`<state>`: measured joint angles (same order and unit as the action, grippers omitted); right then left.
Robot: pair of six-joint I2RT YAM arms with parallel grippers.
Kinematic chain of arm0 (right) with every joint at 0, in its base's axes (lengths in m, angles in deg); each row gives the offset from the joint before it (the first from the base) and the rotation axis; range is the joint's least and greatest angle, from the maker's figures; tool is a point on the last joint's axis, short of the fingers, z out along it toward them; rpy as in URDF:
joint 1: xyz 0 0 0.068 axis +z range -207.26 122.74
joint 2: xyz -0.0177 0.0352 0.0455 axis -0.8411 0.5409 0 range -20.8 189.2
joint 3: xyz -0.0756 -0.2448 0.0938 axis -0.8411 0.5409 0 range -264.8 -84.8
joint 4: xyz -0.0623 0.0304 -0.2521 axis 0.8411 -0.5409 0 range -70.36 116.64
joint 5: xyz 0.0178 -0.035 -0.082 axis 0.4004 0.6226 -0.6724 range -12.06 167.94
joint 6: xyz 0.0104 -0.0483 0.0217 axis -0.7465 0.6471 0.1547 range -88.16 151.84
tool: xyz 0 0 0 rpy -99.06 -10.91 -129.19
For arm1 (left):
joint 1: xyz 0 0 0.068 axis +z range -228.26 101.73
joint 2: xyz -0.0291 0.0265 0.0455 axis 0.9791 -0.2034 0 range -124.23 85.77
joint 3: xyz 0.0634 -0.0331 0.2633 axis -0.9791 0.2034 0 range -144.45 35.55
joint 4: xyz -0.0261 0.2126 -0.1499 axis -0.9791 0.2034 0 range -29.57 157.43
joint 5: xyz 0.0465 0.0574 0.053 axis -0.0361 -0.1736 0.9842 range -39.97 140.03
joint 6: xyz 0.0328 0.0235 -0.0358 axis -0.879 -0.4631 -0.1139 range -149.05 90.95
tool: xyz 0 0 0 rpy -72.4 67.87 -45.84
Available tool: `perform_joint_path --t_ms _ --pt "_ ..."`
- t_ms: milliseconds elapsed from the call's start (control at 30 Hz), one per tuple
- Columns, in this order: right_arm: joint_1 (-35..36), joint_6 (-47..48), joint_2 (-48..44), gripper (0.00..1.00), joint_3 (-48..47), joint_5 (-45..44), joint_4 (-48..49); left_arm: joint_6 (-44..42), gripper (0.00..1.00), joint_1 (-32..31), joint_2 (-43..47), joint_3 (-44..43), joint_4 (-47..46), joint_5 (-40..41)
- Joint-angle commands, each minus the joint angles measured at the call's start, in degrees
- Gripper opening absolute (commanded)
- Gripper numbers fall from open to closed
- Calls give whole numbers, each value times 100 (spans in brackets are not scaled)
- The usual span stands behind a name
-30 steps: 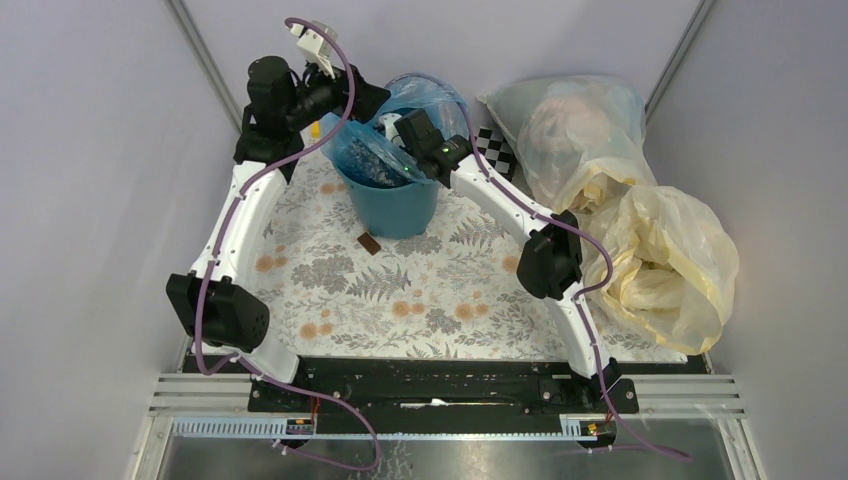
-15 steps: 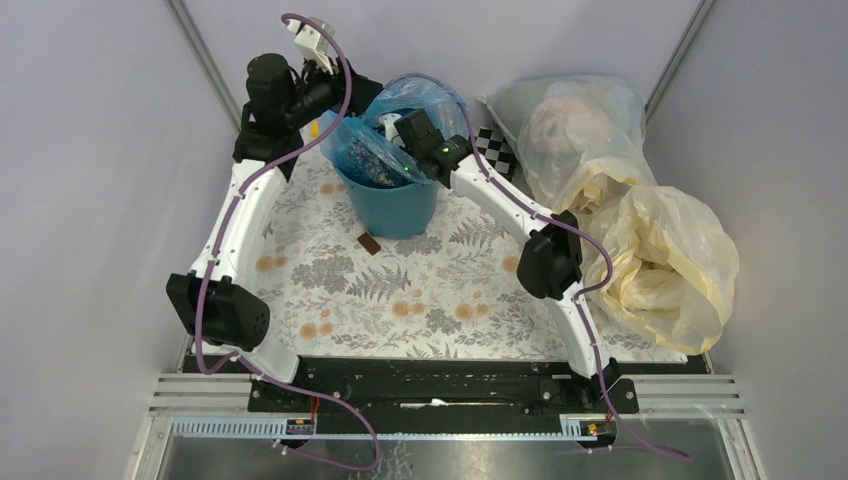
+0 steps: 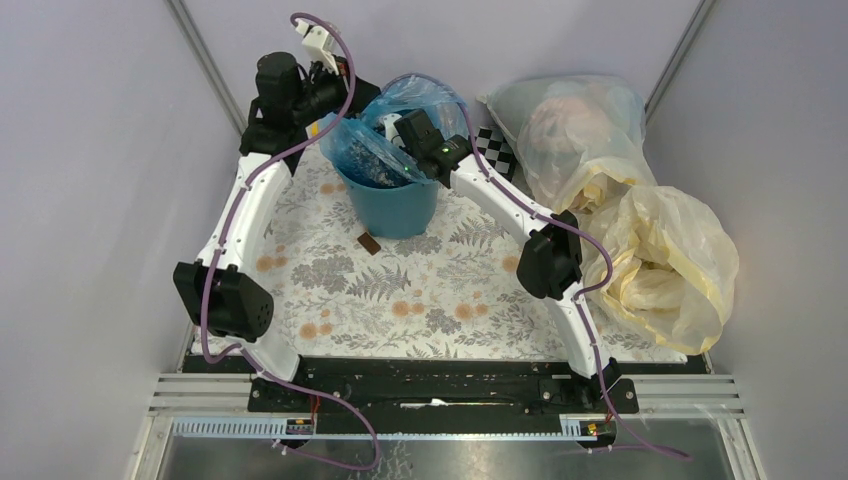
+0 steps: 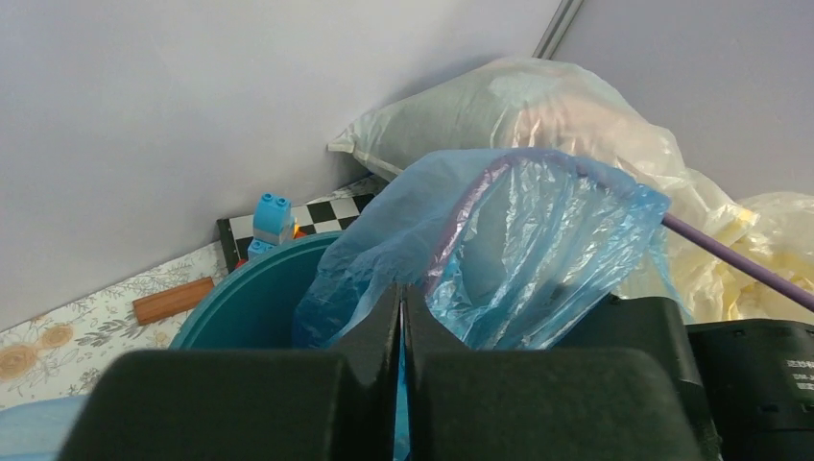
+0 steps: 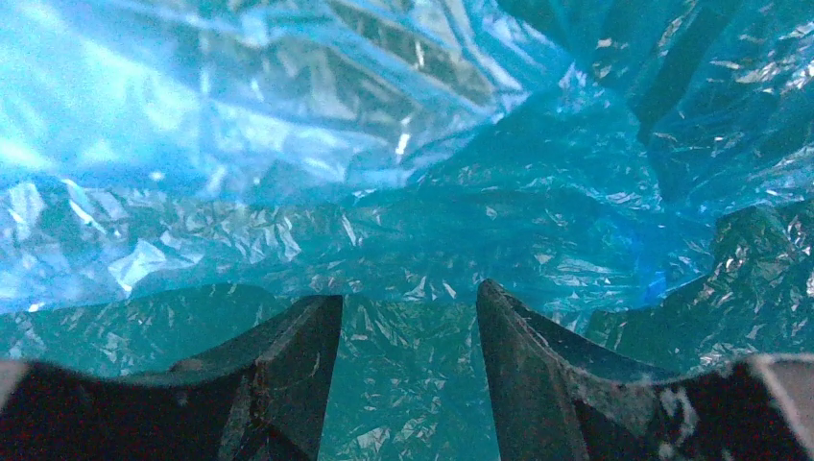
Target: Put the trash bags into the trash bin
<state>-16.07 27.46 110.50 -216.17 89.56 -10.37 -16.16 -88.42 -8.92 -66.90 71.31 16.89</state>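
The blue trash bag (image 4: 538,250) is beyond the tips of the closed left claw (image 4: 400,293), with the right claw (image 5: 410,307) parted inside. The film could be torn, or the teal bin (image 4: 245,303) tipped.

Place: a robot test cell in a lab, going by what my cameras send me, and not a home.
Enclosure: plain grey walls (image 3: 90,200) close it in on the left, right and far sides, with metal posts (image 3: 205,60) in the far corners.
Mounting: aluminium rails (image 3: 450,395) at the near edge carry my two arms (image 3: 500,205), with purple cables (image 3: 232,215) running along them.
Calibration: I see a checkerboard (image 3: 497,147) at the far side.
Props: floral cloth (image 3: 400,290), trash bin (image 3: 395,210) holding a trash bag (image 3: 365,150), and stuffed bags (image 3: 665,260) piled on the right.
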Motion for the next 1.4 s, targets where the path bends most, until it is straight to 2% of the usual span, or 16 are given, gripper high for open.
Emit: perform_joint_path --t_ms 0,200,400,600,700,800,900,1000,1133,1367 --pt "-39 9 -292 61 -80 42 -95 50 0 -18 71 -280 -197 54" --pt "-40 57 -300 61 5 18 -128 610 0 -1 -196 -745 -469 34" --pt "-40 94 -289 61 22 45 -199 1592 0 31 -740 -1127 -1396 -363" --pt "-28 196 -354 61 24 -40 -281 1849 0 102 -1224 -1501 -1228 26" --pt "-24 214 -381 61 19 -94 -298 2015 0 212 -1215 -1384 -1374 -256" --pt "-25 224 -372 61 2 -83 -306 2099 29 336 -843 -909 -1751 -696" --pt "-31 231 -335 61 3 -91 -306 1886 54 391 -323 -386 -1722 -765" --pt "-32 234 -292 61 -31 -82 -309 1607 71 391 106 -10 -1604 -772" --pt "-24 216 -276 61 -38 -81 -306 1352 79 391 364 129 -1144 -698" --pt "-30 206 -277 61 -48 -64 -306 1131 77 374 394 194 -654 -633"
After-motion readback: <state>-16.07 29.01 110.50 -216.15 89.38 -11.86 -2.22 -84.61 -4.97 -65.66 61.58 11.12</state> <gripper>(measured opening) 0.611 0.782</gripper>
